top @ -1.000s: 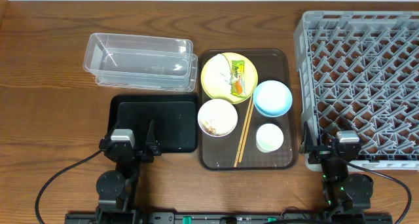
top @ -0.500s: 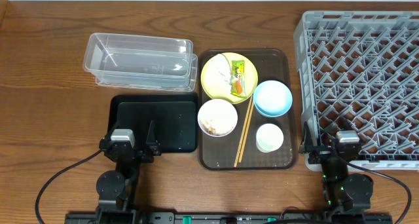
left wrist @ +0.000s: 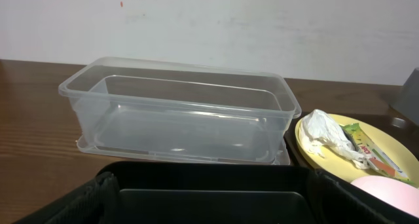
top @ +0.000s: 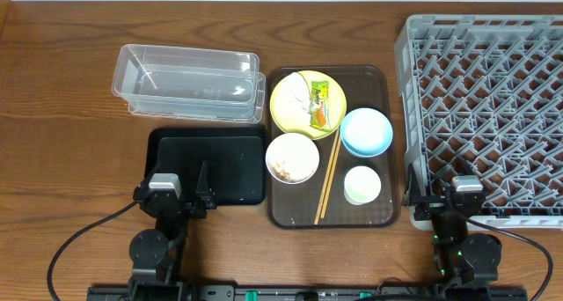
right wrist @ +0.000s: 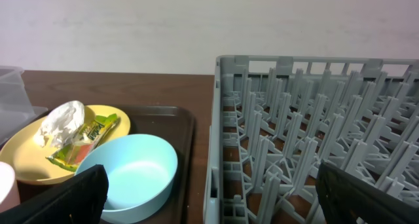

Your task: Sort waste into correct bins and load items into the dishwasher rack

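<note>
Jaws stand wide and empty on both: left hand [top: 176, 194] over the black tray [top: 233, 173], right hand [top: 438, 202] at the dishwasher rack [top: 484, 81] corner. Beside the clear tub [top: 189, 81], the yellow plate [top: 283, 114] on the brown tray [top: 369, 211] holds the snack wrapper [top: 320, 103].

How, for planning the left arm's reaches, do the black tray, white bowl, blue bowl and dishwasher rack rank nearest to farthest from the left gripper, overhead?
From the left gripper:
1. black tray, directly beneath
2. white bowl, just right
3. blue bowl, farther right
4. dishwasher rack, far right
</note>
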Available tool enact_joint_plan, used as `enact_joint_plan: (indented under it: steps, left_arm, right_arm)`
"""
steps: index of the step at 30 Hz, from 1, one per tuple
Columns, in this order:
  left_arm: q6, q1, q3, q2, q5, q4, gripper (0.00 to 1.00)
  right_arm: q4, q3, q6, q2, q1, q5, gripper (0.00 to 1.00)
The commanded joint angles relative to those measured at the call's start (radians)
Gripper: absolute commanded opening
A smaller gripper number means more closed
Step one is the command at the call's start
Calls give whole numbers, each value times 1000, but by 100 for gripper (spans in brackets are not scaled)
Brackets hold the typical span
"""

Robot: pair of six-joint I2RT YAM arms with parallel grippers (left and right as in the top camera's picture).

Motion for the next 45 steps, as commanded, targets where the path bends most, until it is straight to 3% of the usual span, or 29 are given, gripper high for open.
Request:
enact_joint_plan:
  steps: [1, 11, 16, 21, 31, 38, 45]
  left_arm:
    - [13, 4, -11, -7, -8, -44, 93]
    - [-3, 4, -11, -7, -9, -44, 93]
    - [-95, 4, 12, -3, -8, -44, 93]
    - [-108, 4, 93, 50, -8, -60, 93]
    - [-108, 4, 454, 460, 0, -357, 93]
    - [-108, 4, 794, 853, 151, -674, 93]
    - [-108, 4, 999, 1080, 172, -951, 93]
  right_arm:
    - [-1, -3, 4, -1, 8, -7, 99]
    - [0, -3, 4, -1, 8, -5, 99]
    - [-1, 6, 85, 7, 8, 81, 99]
    - [-40, 73, 86, 56, 8, 79, 99]
    - [-271, 428, 85, 435, 8, 79, 99]
    - [-542, 722, 66, 775, 8, 79, 99]
    - [-689, 880, 67, 983, 8, 8, 99]
